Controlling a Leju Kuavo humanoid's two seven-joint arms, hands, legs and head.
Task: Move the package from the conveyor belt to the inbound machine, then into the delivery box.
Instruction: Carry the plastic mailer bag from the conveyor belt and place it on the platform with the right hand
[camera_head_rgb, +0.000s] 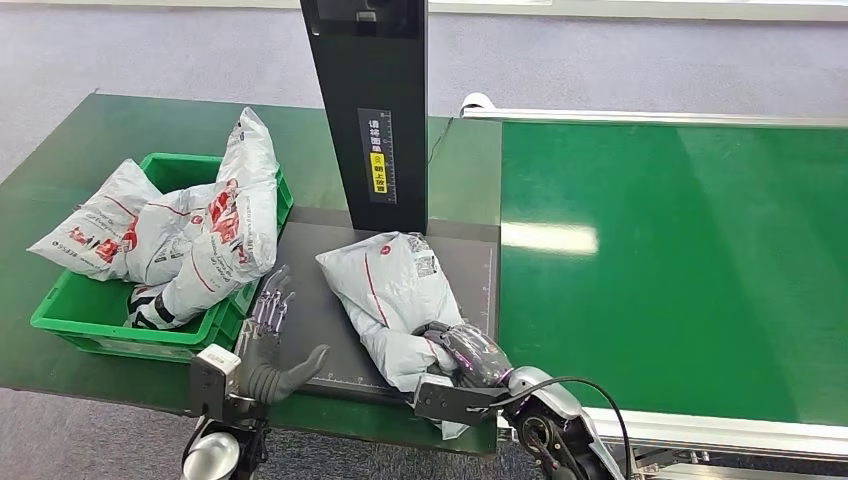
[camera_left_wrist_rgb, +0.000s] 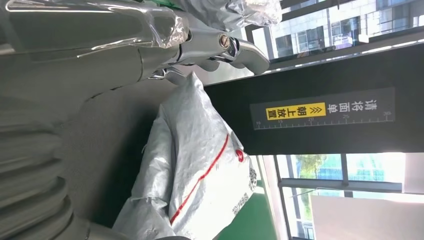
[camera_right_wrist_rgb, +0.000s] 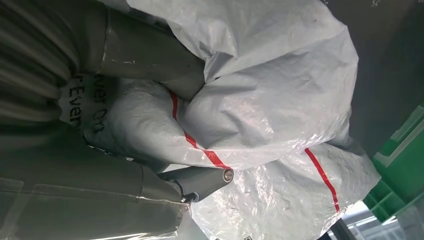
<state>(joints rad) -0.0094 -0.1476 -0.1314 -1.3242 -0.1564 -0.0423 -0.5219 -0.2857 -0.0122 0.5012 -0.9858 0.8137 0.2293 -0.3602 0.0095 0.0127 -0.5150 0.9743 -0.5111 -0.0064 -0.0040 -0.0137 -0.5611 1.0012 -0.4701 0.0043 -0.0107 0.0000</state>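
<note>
Head view: my right hand (camera_head_rgb: 470, 352) clamped the package (camera_head_rgb: 390, 290) on the inbound machine's dark plate (camera_head_rgb: 310, 300).

I held its near end so the printed side faced up under the scanner post (camera_head_rgb: 370, 110); my left hand (camera_head_rgb: 268, 345) waited beside it, fingers apart and holding nothing, near the green box (camera_head_rgb: 70, 318) of parcels.
</note>
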